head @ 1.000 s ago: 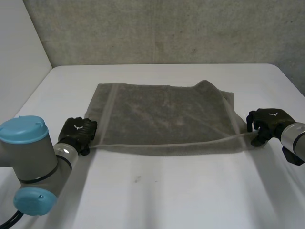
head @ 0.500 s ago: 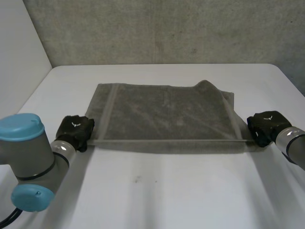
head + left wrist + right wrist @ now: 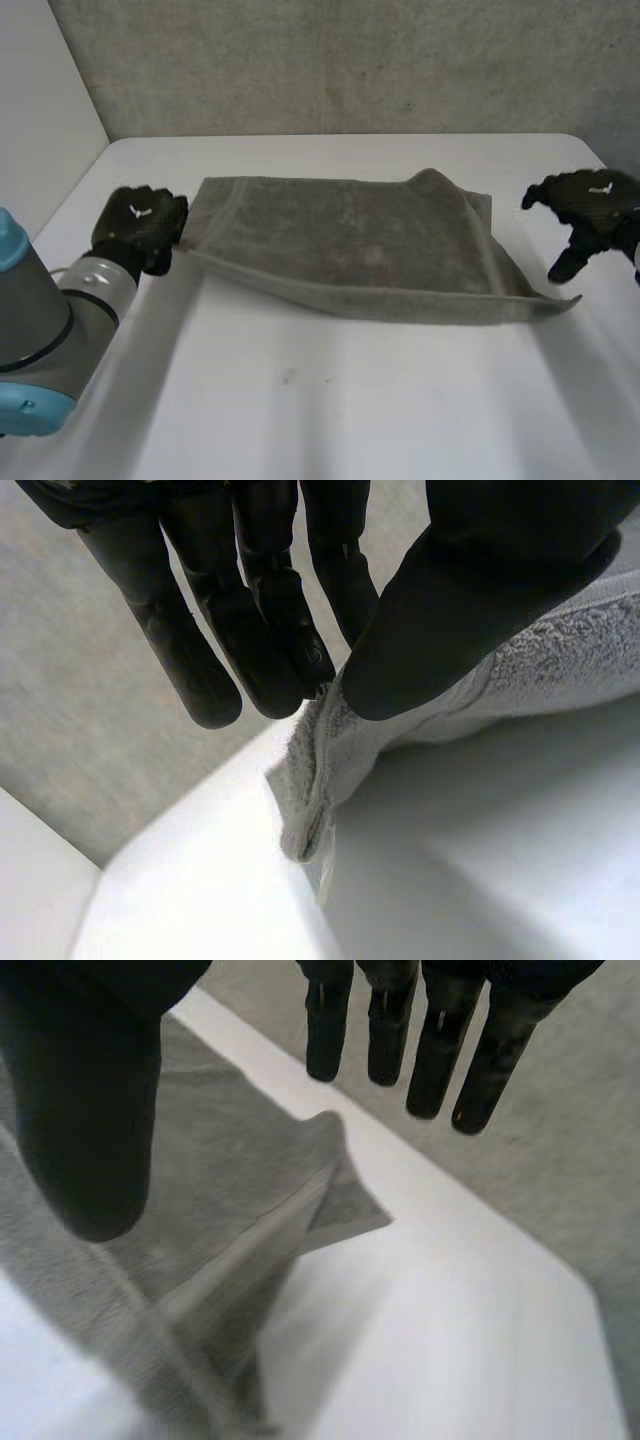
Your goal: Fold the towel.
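Where the table (image 3: 330, 420) is bare and white at the front, nothing lies in the way. Just past that comes the near edge of the towel (image 3: 360, 240). The towel is grey and lies in the middle of the table, partly doubled over on itself. Its near right corner lies flat on the table and sticks out a bit. The right hand (image 3: 590, 200) hangs in the air just beside that corner, with its fingers (image 3: 440, 1060) straight and spread and nothing in them. I think that side needs picking up so it can go over too. A little farther back, the left hand (image 3: 140, 225) pinches the towel's left corner between thumb (image 3: 480, 600) and fingers (image 3: 270, 650) — it looks like it holds the corner up to lay it on the far edge. At the far right, the towel has a bump — it may need a pat flat. Behind the table stands a rough grey wall (image 3: 330, 60).
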`<act>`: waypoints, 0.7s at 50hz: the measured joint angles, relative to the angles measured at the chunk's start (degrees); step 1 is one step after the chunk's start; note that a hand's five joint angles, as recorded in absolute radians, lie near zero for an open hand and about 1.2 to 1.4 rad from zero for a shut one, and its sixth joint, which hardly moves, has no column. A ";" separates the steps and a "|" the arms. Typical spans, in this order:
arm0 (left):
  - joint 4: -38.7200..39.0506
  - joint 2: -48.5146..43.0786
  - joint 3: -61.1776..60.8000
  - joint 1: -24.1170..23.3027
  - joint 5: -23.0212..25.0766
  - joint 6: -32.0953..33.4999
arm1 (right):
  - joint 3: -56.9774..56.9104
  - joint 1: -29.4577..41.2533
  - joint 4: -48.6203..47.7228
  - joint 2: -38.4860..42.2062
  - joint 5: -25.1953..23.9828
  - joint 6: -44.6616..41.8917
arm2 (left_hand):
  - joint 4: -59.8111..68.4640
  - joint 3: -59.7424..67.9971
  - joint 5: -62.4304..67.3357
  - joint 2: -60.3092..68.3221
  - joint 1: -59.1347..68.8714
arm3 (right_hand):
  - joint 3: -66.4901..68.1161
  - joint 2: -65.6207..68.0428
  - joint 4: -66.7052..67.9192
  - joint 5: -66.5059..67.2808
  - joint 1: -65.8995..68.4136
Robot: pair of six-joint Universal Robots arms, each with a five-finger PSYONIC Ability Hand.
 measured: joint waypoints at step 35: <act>0.05 -2.94 -0.38 1.28 0.10 -0.03 | 5.06 0.56 -12.52 17.45 4.62 -1.12 | 0.00 0.00 0.00 0.00 0.00 | 47.77 47.49 48.34 46.24 38.45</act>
